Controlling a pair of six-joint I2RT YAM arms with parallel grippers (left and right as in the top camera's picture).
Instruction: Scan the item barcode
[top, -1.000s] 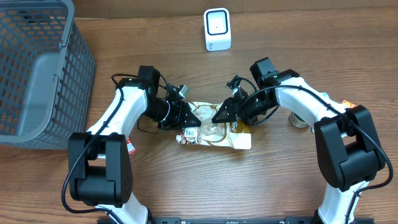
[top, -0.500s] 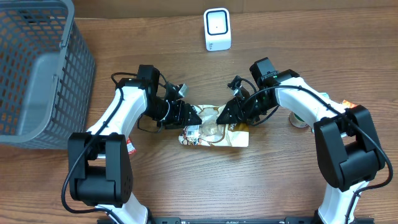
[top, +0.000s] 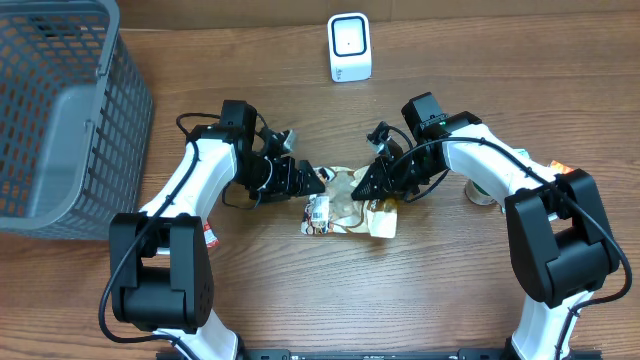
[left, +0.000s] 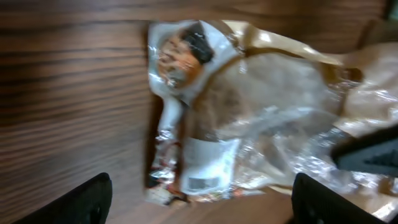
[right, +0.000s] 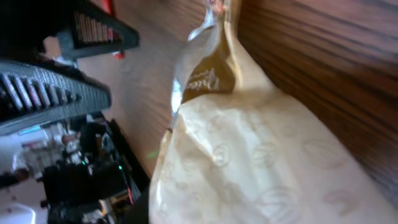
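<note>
While my right hand (top: 372, 186) pinched the packet (top: 345, 212), left hand (top: 306, 180) spread, I judged its barcode (left: 200, 183) must face the scanner (top: 349, 47).

Left gripper (top: 308, 180) hovers wide open at the packet's (top: 340, 212) left end; right gripper (top: 362, 188) pinches its right end.

Overhead view: bright, even, diffuse light. The worktop (top: 420, 300) is sharp, with soft, short shadows just beside the packet (top: 340, 215). Left wrist view: motion blur throughout, with white glare on the packet's clear film. Right wrist view: the packet surface is close and soft, and the area left of the packet is dim and defocused.
</note>
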